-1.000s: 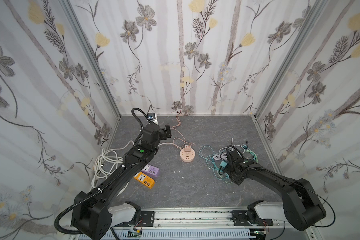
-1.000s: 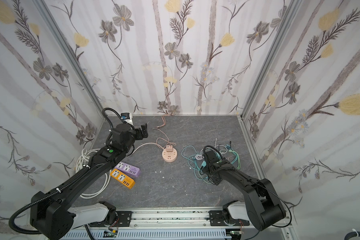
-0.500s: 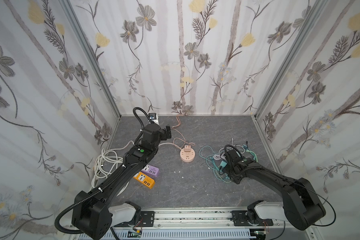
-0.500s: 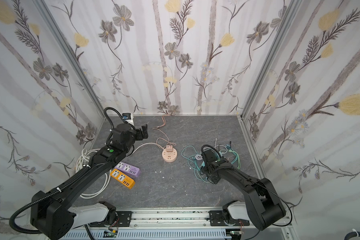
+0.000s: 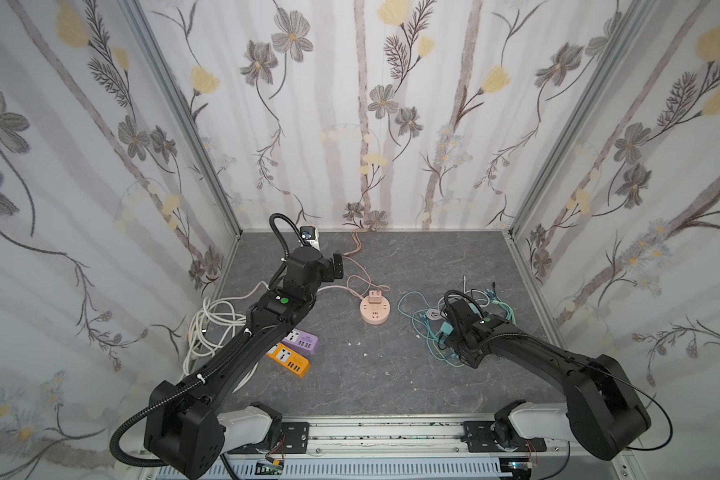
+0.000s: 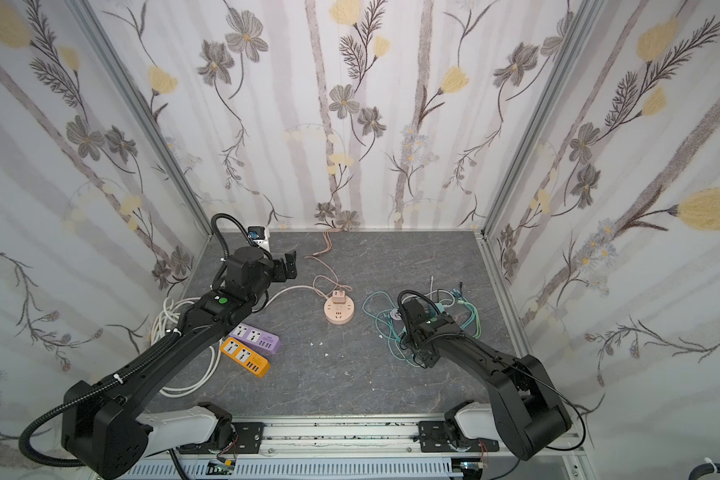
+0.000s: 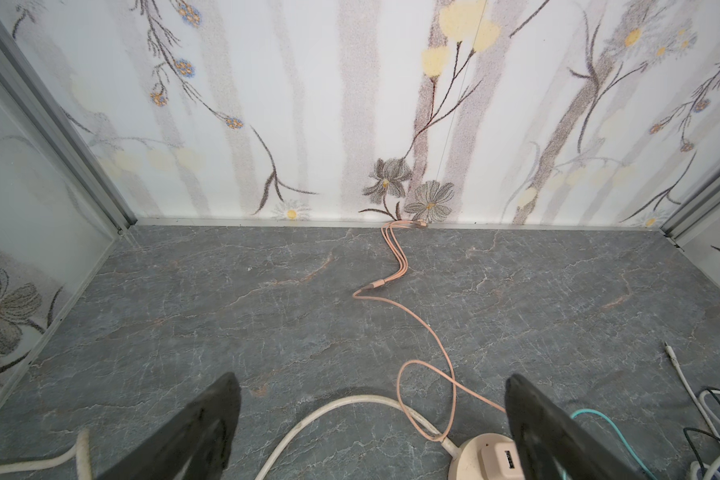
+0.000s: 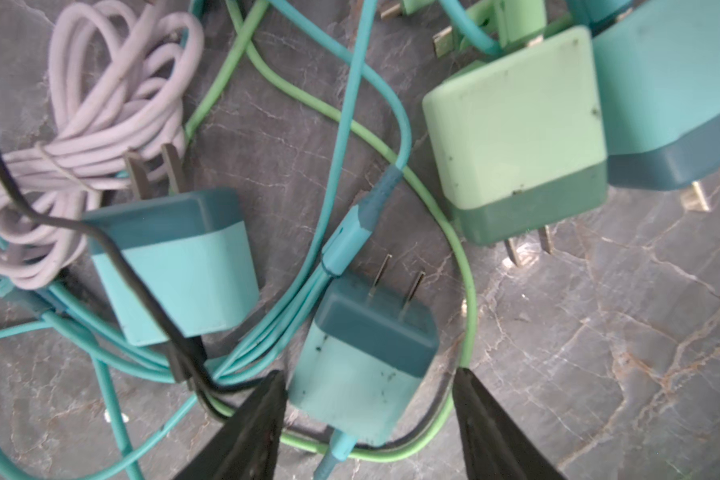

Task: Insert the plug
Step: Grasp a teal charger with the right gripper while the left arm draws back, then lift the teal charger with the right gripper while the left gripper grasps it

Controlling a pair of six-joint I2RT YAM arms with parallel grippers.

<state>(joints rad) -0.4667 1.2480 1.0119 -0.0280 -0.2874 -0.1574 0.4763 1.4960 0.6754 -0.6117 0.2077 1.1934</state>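
The right claw stood open, low over the counter, its fingers straddling a teal plug. One finger was just beside the plug's edge and the other apart from it, so nothing was gripped. The plug lay with its prongs pointing away from the claw, on a tangle of cables. Beyond it lay a second teal plug and a green plug, and farther off a lilac bundle. The left claw hung wide open, holding nothing, well apart from the right one. A white cable ran between its fingers, and the round socket sat close by one finger.
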